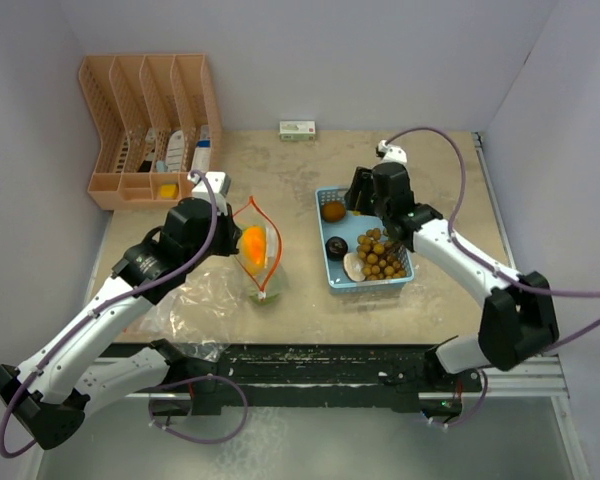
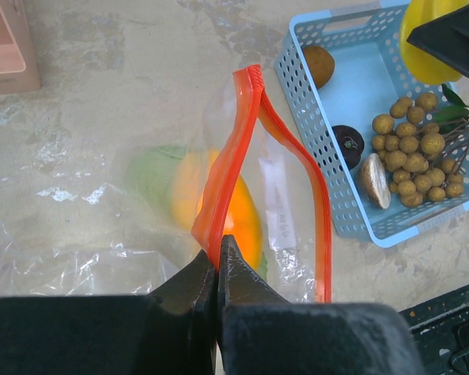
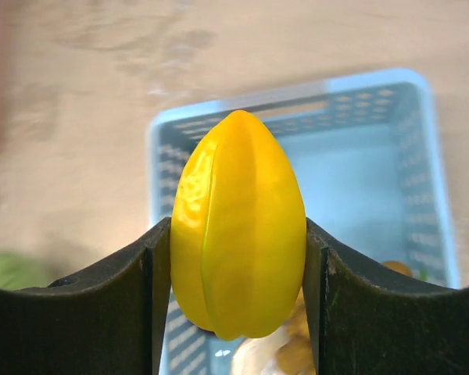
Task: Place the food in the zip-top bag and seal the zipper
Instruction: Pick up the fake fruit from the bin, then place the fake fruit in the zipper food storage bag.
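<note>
Right gripper (image 3: 236,258) clamps the yellow fruit (image 3: 238,223), long axis along its fingers (image 3: 125,312) (tip outward); left gripper (image 2: 217,258) pinches the zipper (image 2: 233,148).

The ridged plastic star fruit (image 3: 238,226) is glossy yellow. The perforated rectangular plastic tray (image 2: 311,133) is light blue. The clear zip-top bag (image 2: 273,195) has an orange-red zipper band; the table (image 1: 430,320) is mottled beige.

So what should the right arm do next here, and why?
Probably carry the yellow fruit left, over to the bag mouth. The right gripper is shut on it above the tray, and the left gripper pinches the orange zipper, holding the bag open with an orange fruit already inside.
</note>
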You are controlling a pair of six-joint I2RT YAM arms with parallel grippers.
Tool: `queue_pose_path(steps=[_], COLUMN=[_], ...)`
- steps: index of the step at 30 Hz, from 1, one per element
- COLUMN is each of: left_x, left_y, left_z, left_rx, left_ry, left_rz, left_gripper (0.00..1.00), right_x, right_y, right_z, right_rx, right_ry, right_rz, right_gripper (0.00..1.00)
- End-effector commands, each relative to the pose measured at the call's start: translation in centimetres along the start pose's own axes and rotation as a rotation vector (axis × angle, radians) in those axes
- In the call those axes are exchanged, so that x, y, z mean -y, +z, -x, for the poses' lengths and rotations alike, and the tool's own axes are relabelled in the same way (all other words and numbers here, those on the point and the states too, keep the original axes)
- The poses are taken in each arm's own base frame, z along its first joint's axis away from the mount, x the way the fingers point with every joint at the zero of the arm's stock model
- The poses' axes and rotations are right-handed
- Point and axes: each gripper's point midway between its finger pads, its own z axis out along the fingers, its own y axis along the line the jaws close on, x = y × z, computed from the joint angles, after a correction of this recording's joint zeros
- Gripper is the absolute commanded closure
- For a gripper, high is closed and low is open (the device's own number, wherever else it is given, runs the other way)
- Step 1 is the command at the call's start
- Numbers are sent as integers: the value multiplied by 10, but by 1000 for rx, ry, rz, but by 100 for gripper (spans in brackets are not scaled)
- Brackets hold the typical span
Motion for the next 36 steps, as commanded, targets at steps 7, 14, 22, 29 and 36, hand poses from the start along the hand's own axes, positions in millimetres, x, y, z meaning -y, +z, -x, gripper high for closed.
queue_pose_path(steps=[7,14,22,29,36], left_x=[10,13,17,17,16], left_y=[0,-1,0,0,1], left_z=[19,23,25,27,23], left_rx=[61,73,80,83,76], left_ry=[-25,-33,-43,-41,-41], left_rz=[-34,-43,-60,-61,-58], left_gripper=[100,100,100,100,100], right_x=[-186,-225,-263,-267,-265], right_y=[-157,-202,-191,-169,-177], right_z=[4,-13,-57,-72,-58], right_rx=[93,70,-35,-66,-27], right_ry=[-165,-164,-201,-228,-235], right_rz=[737,958,1008,936,915], right_gripper=[85,85,84,50,1])
